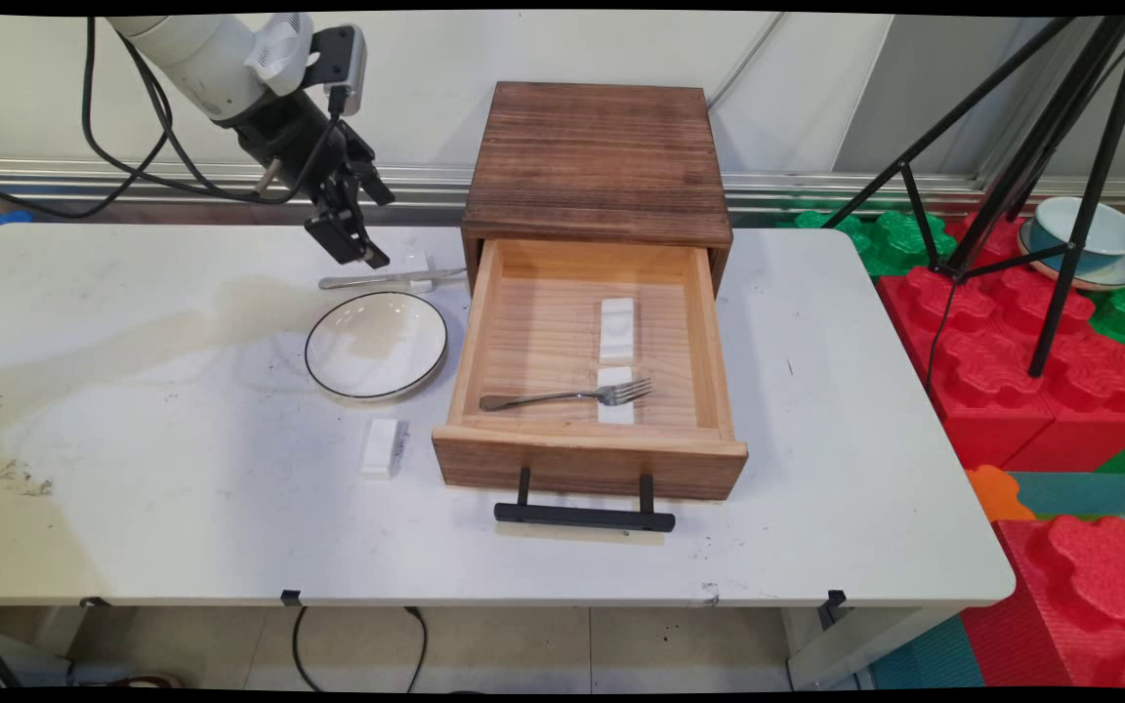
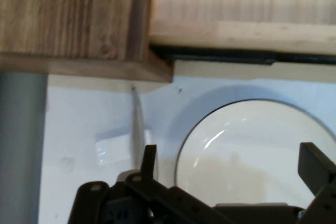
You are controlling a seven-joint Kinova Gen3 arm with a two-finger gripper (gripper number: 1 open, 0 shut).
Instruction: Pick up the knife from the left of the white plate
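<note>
My gripper (image 1: 375, 230) hangs open and empty above the table's back left, well over a table knife (image 1: 389, 279) that lies with its blade on a small white rest (image 1: 416, 270). In the hand view the knife (image 2: 137, 124) and its rest (image 2: 112, 148) sit beside the left finger (image 2: 149, 162), and a black-rimmed white plate (image 2: 252, 150) lies between the fingers of the gripper (image 2: 231, 164). The plate (image 1: 377, 344) is empty. To the right stands a wooden cabinet (image 1: 597, 161) with its drawer (image 1: 470, 342) pulled out.
In the drawer a fork (image 1: 570, 395) lies across one white rest (image 1: 616, 408); a second rest (image 1: 617, 328) lies behind it. Another white rest (image 1: 382, 447) is on the table near the drawer front. The black handle (image 1: 584, 515) sticks out forward. A tripod (image 1: 1061, 176) and red foam blocks (image 1: 1031, 371) stand at right.
</note>
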